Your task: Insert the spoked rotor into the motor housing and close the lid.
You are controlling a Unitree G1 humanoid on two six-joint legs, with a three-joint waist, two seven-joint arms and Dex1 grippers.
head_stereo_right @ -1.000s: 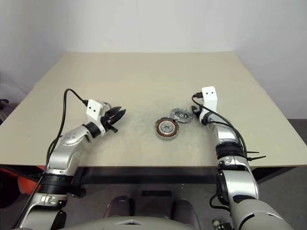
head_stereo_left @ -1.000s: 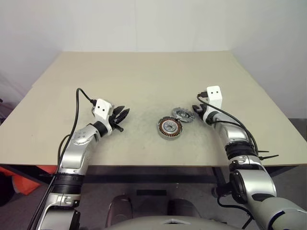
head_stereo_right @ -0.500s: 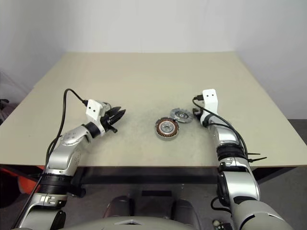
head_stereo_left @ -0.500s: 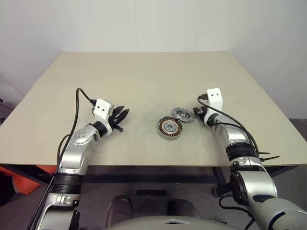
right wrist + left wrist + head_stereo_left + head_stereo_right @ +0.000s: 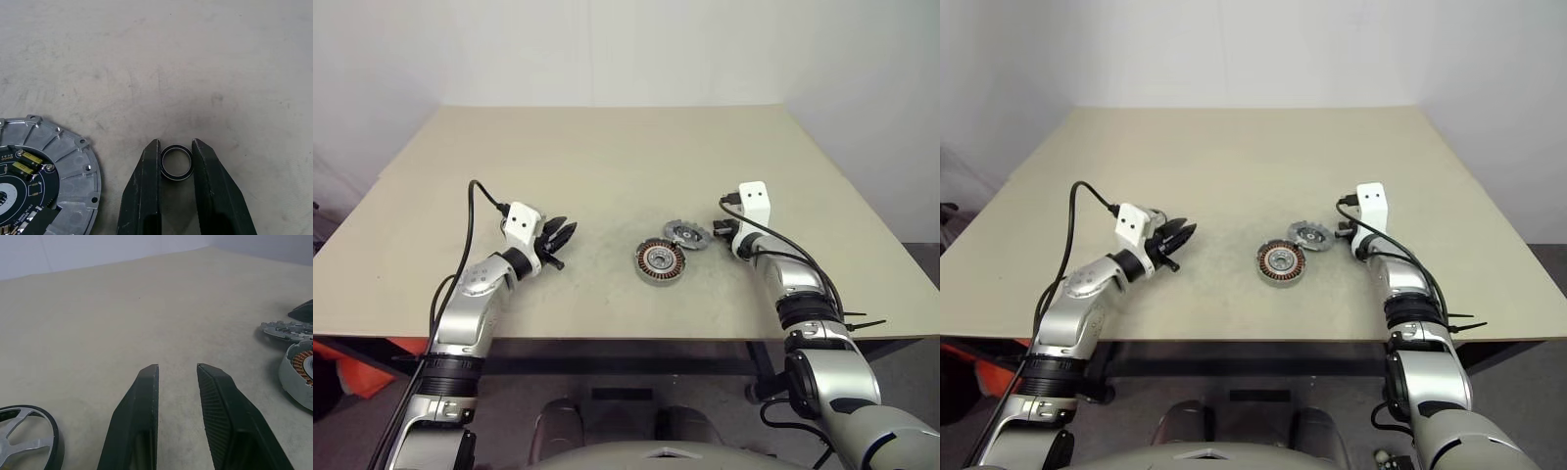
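The right fingers [image 5: 176, 159] pinch a small ring [image 5: 176, 162] on the tabletop [image 5: 607, 166], mid-frame beside the grey disc [image 5: 687, 233]. The left fingers [image 5: 177, 374] stand parted, empty.

The bench [image 5: 1234, 157] is a beige rectangular surface set against a plain pale wall. The motor housing [image 5: 1280, 262] lies flat near the middle of the front half, its copper-brown windings ringing a silver hub. A flat grey notched disc [image 5: 1310, 235] lies just beside it, further back and toward the right. The right hand [image 5: 1343, 233] sits low at that disc's right edge; its fingers pinch a small ring. The left hand [image 5: 1181, 235] is well apart to the left, pointing to the back right, fingers slightly parted and holding nothing.
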